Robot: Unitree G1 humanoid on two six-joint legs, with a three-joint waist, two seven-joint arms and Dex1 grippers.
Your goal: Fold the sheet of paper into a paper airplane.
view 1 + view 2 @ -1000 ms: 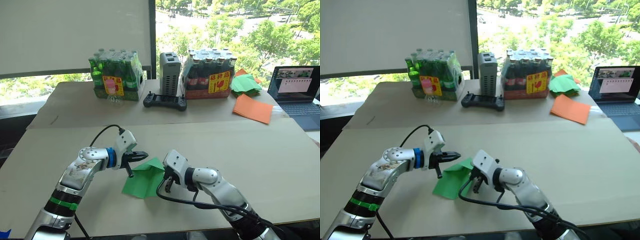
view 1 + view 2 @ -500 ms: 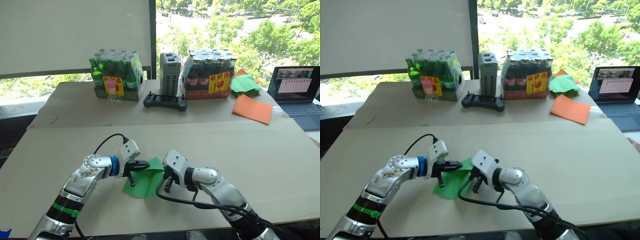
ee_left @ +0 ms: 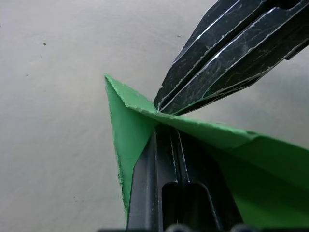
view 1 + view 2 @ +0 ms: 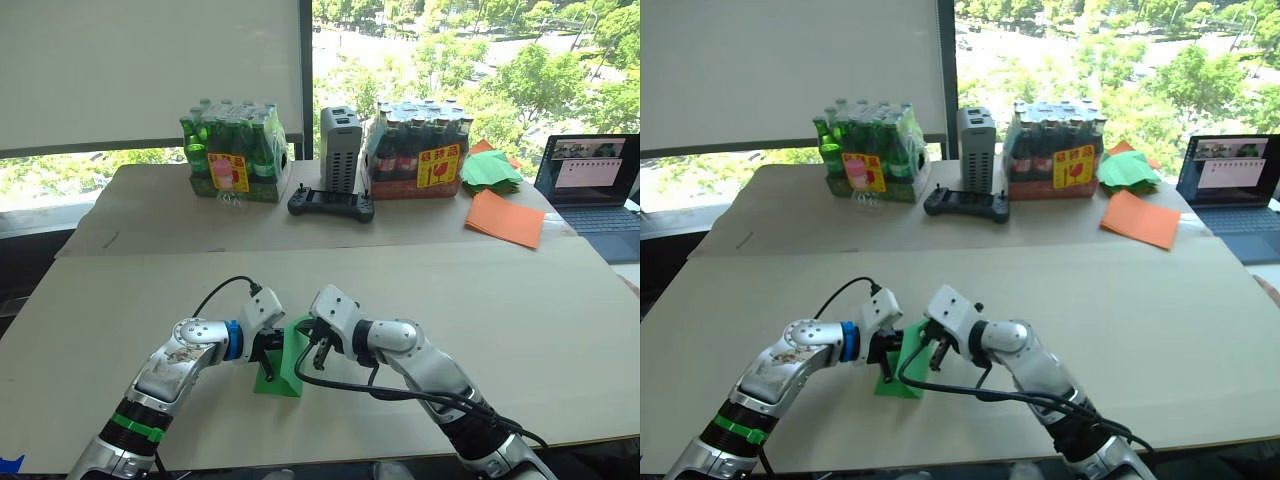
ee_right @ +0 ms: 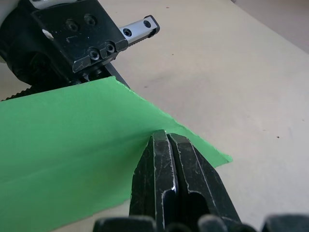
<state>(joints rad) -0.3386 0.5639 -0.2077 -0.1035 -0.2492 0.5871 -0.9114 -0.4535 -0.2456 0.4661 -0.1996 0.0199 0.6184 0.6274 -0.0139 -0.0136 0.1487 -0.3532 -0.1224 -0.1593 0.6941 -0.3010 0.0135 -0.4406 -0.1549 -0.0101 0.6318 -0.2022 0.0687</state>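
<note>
The sheet of paper [image 4: 284, 368], bright green, stands as a narrow raised fold near the table's front, between my two grippers. My left gripper [image 3: 166, 133] is shut and sits inside the fold, with the paper draped over its fingertips. From the other side my right gripper [image 5: 166, 138] is shut, and its tips press on the outside of the green surface near the crease. In the left wrist view the right gripper's fingers [image 3: 227, 58] touch the ridge of the fold just above my left fingers. The two grippers nearly meet [image 4: 300, 352].
At the far side of the table stand a pack of green bottles [image 4: 232, 150], a grey box [image 4: 340, 148], a pack of dark bottles [image 4: 418, 148] and a black controller [image 4: 331, 205]. Orange sheets [image 4: 505, 217], a green paper stack [image 4: 490, 168] and a laptop [image 4: 595, 185] lie far right.
My left gripper slid right under the paper. My right gripper moved left onto it. The paper went from lying nearly flat to a narrow upright fold.
</note>
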